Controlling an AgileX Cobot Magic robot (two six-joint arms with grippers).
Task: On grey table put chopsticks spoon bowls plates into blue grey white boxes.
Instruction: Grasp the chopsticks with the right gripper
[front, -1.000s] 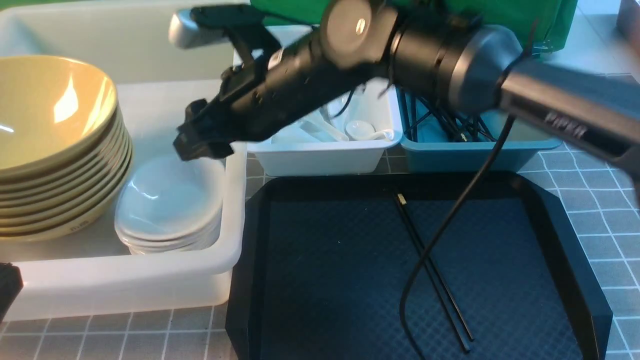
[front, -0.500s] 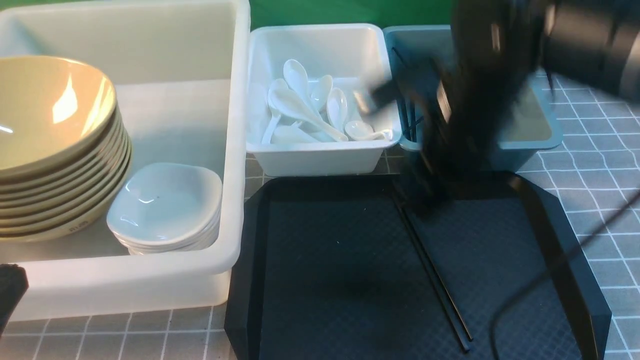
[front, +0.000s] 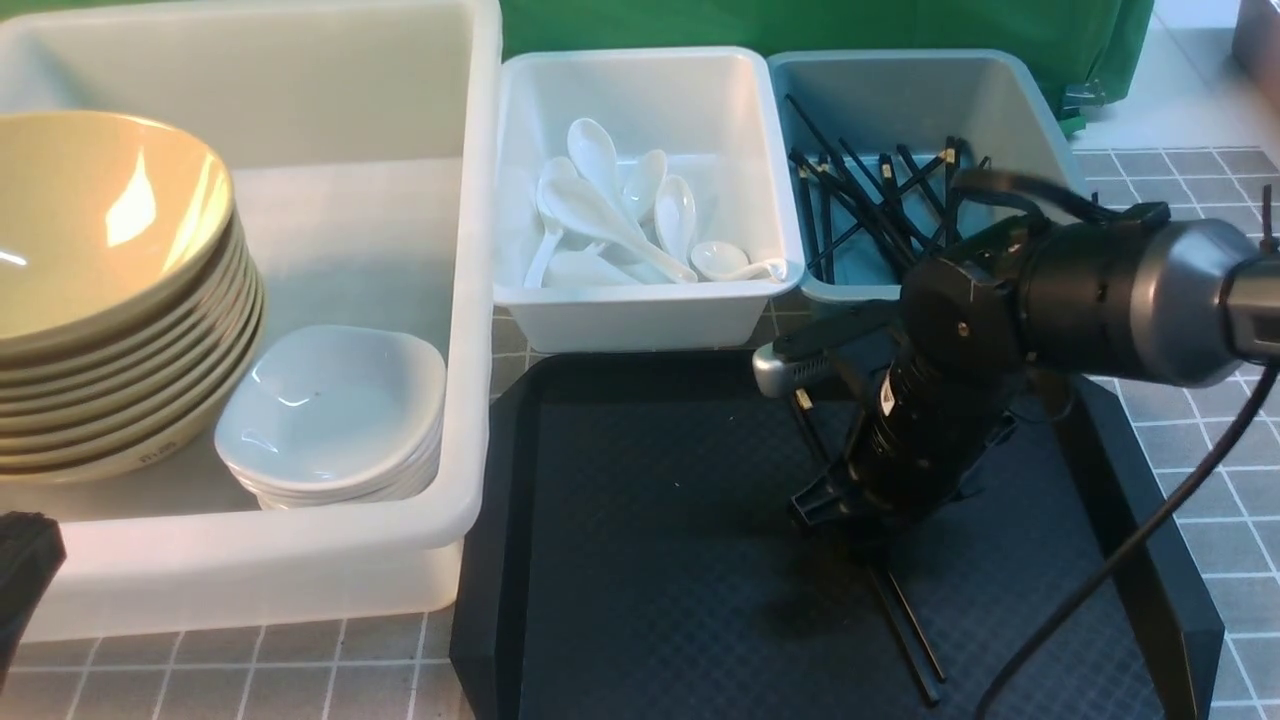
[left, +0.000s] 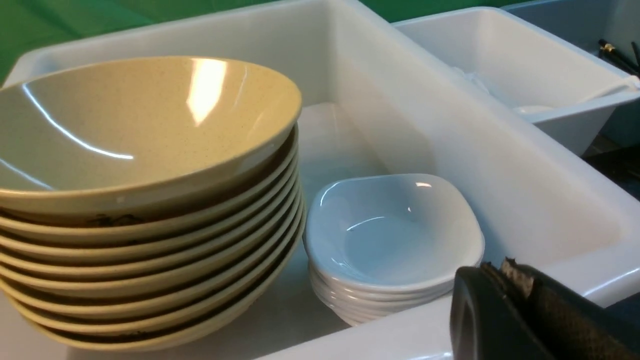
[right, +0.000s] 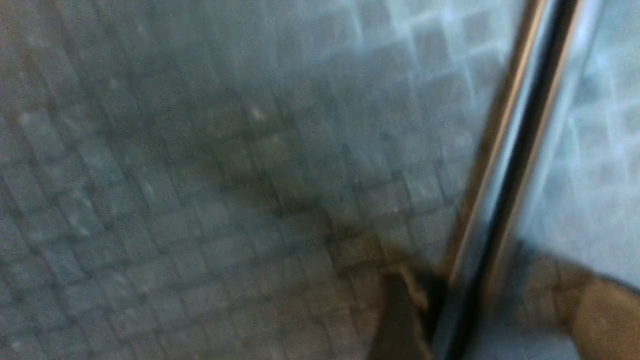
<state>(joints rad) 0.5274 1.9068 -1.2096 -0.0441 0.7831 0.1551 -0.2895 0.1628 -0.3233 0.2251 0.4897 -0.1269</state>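
Observation:
Two black chopsticks (front: 910, 630) lie on the black tray (front: 650, 560). My right gripper (front: 840, 515) is lowered over their middle. In the blurred right wrist view the chopsticks (right: 505, 190) run between the fingers (right: 400, 310), which stand apart on either side, open. More chopsticks (front: 860, 200) lie in the blue-grey box (front: 900, 90). White spoons (front: 610, 215) fill the small white box (front: 640, 320). The large white box (front: 470, 300) holds stacked beige bowls (front: 100, 250) and stacked white plates (front: 330, 410). My left gripper (left: 500, 280) is shut and empty, just outside that box's near rim.
The tray sits on the grey table (front: 1200, 430), directly in front of the two small boxes. The right arm's cable (front: 1130, 550) hangs over the tray's right side. A green backdrop (front: 800, 25) stands behind the boxes.
The right arm swung from above the plates in the large box across to the right and came down over the chopsticks on the tray. The left gripper stayed put.

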